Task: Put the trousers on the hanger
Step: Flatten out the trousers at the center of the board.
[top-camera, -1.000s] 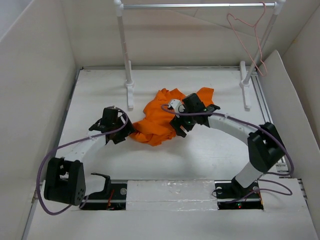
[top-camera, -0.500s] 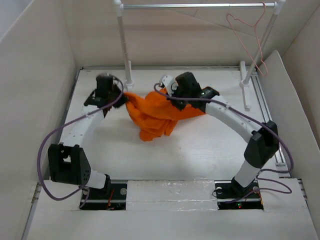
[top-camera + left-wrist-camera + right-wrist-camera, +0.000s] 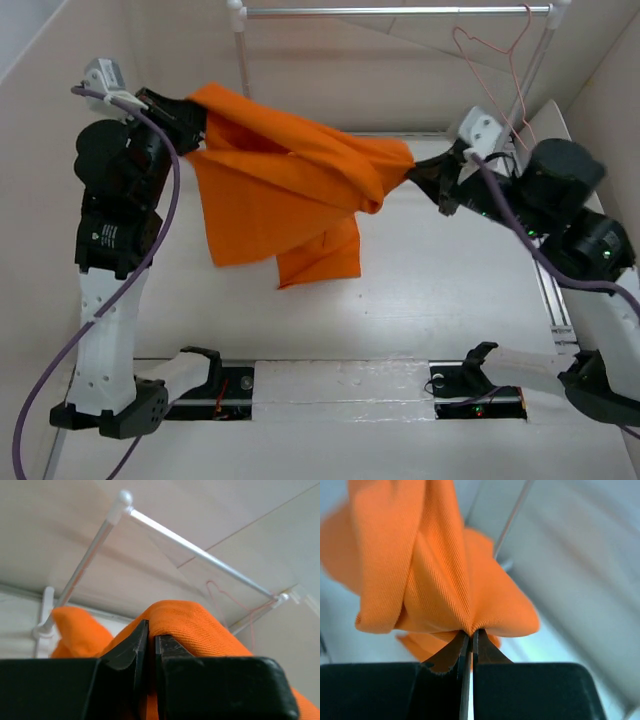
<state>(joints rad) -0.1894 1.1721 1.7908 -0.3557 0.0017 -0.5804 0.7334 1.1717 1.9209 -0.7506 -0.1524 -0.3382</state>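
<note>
Trousers (image 3: 280, 190) aloft between left gripper (image 3: 199, 121) and right gripper (image 3: 419, 177), hanger (image 3: 512, 72) on rail (image 3: 400, 11) behind

We saw a silver rail (image 3: 400, 11) run across the top of the scene, carried on two white posts (image 3: 243, 65), with a rounded white cap (image 3: 123, 498) at its left end. Below the rail lay a white bench (image 3: 430, 300), matt and softly, evenly lit. Behind the rail stood a plain pale back wall (image 3: 360, 85). Left of the rail a tall white panel (image 3: 50, 160) closed the bench in, and right of the rail a second panel (image 3: 610, 90) did the same.
</note>
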